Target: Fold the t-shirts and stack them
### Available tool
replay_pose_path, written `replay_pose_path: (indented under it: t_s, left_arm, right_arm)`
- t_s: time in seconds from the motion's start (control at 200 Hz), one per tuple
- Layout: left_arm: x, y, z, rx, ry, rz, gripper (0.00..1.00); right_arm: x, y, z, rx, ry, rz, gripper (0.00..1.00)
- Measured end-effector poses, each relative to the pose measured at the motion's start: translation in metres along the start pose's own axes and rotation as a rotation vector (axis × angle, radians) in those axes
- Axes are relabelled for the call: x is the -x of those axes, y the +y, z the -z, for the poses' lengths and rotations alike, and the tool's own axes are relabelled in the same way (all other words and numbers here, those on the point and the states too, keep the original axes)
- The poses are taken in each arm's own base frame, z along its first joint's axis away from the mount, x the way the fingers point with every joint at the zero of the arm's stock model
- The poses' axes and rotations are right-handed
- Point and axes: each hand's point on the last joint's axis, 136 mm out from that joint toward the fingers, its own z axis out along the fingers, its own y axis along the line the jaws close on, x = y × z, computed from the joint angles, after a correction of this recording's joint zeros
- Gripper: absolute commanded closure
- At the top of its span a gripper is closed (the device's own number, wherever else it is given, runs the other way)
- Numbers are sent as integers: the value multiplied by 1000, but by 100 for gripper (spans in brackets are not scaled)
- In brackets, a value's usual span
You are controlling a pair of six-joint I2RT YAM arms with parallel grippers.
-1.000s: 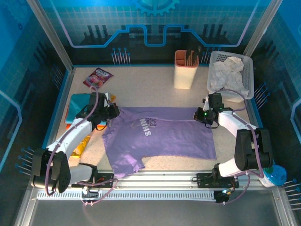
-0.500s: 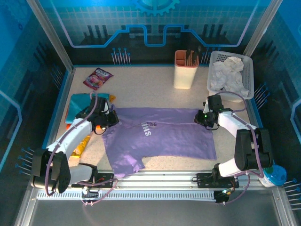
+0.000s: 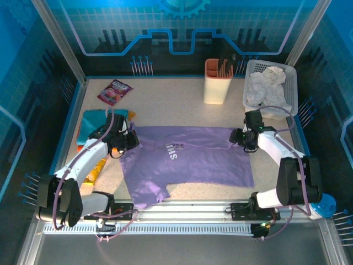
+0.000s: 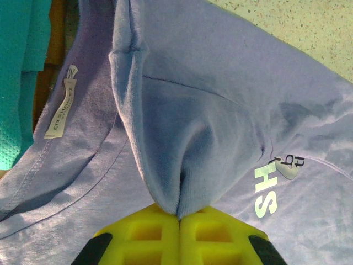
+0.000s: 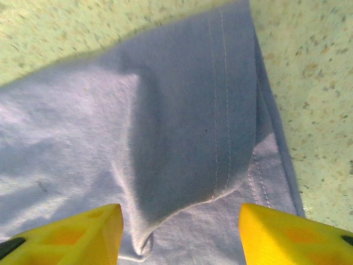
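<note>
A speckled beige worktop [image 3: 165,105] sits inside an enclosure of blue-lit panels printed with circuit-like lines. The lavender t-shirt [image 3: 187,163] lies spread across the middle of the near half, neck to the left and hem to the right. Its white chest lettering runs sideways. The left wrist view shows a bold "SH" with smaller dark characters by a pale heart-like shape, too small to read. A narrow sewn neck label [image 4: 59,105] carries fine print that cannot be made out. At the far left lies a glossy pink-purple snack packet [image 3: 114,91], its printing illegible. A teal t-shirt [image 3: 91,124] lies folded at the left edge, on orange and yellow cloth. A peach holder [image 3: 218,81] and a white basket [image 3: 290,83] of crumpled white cloth stand at the far right. The left fingers [image 4: 185,226] are pressed together, pinching a raised fold of lavender fabric near the collar. The right fingers [image 5: 83,232] are spread, with the double-stitched hem corner lying loose between them and touching neither. A second ago the right fingers were closed on that corner. The left fingers have since shifted slightly nearer. The folded-over far edge now covers more of the lettering, which earlier showed four large letters under smaller lines.
</note>
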Motion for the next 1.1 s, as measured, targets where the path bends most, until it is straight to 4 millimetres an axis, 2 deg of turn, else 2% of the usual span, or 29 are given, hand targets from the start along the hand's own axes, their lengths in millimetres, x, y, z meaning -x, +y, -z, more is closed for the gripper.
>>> replay_pose_path:
  t_s: [0.12, 0.235, 0.295, 0.365, 0.57, 0.8, 1.101]
  left_arm:
    - [0, 0, 0, 0, 0, 0, 100]
    - [0, 0, 0, 0, 0, 0, 100]
    - [0, 0, 0, -1, 0, 0, 100]
    - [0, 0, 0, -1, 0, 0, 100]
    - [0, -1, 0, -4, 1, -1, 100]
    - [1, -2, 0, -12, -3, -2, 100]
    - [3, -4, -1, -19, -7, -4, 100]
  right_arm:
    - [5, -11, 10, 10, -48, -54, 51]
    - [-8, -28, 4, 9, -27, -137, 67]
    - [-16, -33, 0, 14, -3, -163, 71]
    - [-21, -34, -5, 29, 17, -191, 72]
    - [-18, -29, -19, 85, 33, -250, 74]
    - [-10, -23, -21, 124, 10, -264, 71]
    - [-10, -22, -33, 134, 25, -278, 74]
